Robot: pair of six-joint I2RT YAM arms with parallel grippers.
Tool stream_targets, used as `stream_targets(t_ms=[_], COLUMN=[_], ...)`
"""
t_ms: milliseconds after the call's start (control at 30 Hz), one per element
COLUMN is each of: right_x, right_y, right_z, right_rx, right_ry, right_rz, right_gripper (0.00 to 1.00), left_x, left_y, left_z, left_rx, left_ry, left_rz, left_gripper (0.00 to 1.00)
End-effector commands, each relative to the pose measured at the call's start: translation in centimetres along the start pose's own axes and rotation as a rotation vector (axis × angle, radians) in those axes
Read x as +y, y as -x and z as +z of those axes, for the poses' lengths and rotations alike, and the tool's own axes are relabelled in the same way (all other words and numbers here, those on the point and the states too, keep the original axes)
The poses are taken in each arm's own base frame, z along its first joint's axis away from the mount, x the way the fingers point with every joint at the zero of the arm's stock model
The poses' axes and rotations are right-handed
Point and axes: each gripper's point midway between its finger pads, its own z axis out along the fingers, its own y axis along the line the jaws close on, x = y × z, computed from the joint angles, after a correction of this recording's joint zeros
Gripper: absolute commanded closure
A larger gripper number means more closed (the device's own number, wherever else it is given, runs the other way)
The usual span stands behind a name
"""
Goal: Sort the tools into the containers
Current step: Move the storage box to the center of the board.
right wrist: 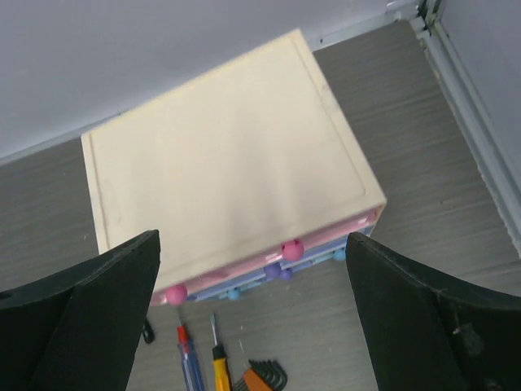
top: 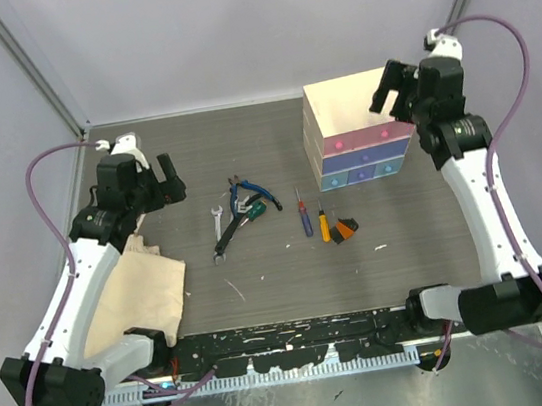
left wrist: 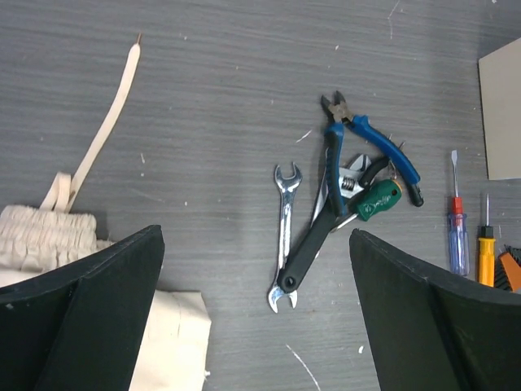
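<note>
Both hands stood wide open and empty, each apparently moving over its own part of the job. The left hand (top: pixel 158 187) hung above the left half of the worktop (top: pixel 242 136), likely so it could drop onto the tools, while the right hand (top: pixel 393 97) hovered over the front right corner of the cream chest (top: pixel 343 102), probably ready to pull a drawer. The pink drawer (top: pixel 358 138), purple drawer (top: pixel 365 156) and blue drawer (top: pixel 363 174) all looked shut, so no sorting seemed done yet. In the left wrist view the tools lay loose ahead of the open fingers: a silver wrench (left wrist: pixel 283 236) almost midway between them, and just to its right a tangle of blue-handled pliers (left wrist: pixel 370 142), a black-handled wrench (left wrist: pixel 313 244) and a green-handled screwdriver (left wrist: pixel 376 199). Further right, apart from the heap, lay a red-and-blue screwdriver (left wrist: pixel 457 236) and an orange one (left wrist: pixel 485 248), with a small black-orange piece (top: pixel 343 228) beside them, all near the chest front. A cloth bag (top: pixel 146 286) rested under the left arm, clear of the tools
</note>
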Motion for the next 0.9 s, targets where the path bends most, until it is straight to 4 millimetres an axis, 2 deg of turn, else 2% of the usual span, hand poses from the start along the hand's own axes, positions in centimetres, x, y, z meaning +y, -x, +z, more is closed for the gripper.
stream_targets(t_ms=[0,167,300,433,567,733,867], right_x=[-0.3,-2.0,-3.5,-4.3,-4.1,-3.3,-3.5], right_y=[4.9,8.0,9.0,8.4,6.9,5.5,4.5], right_z=[2.6,6.1,8.7,10.9,12.5,13.8,14.9], right_rx=[-0.071,-0.09,-0.065,-0.022,0.048,0.104,0.131], right_ry=[-0.019,-0.011,0.059,0.143,0.248,0.33,0.334], right_rz=[-0.026,0.025,0.096,0.15,0.208,0.239,0.25], right_gripper=[0.0,0.0,0.0,0.0,0.02,0.08,0.11], left_x=[-1.8,-2.7,-3.7,-4.2,-4.5,-5.1,-5.1], left_y=[3.9,3.0,2.7,2.4,2.1,1.7,1.5], left_z=[0.2,0.7,0.6,0.8,1.1,1.3,1.2], left_rx=[-0.1,-0.083,-0.075,-0.059,-0.035,-0.01,-0.001], left_ry=[-0.072,-0.131,-0.195,-0.225,-0.24,-0.272,-0.274], left_rz=[0.04,0.046,0.06,0.066,0.069,0.07,0.072], left_gripper=[0.02,0.02,0.02,0.02,0.02,0.02,0.02])
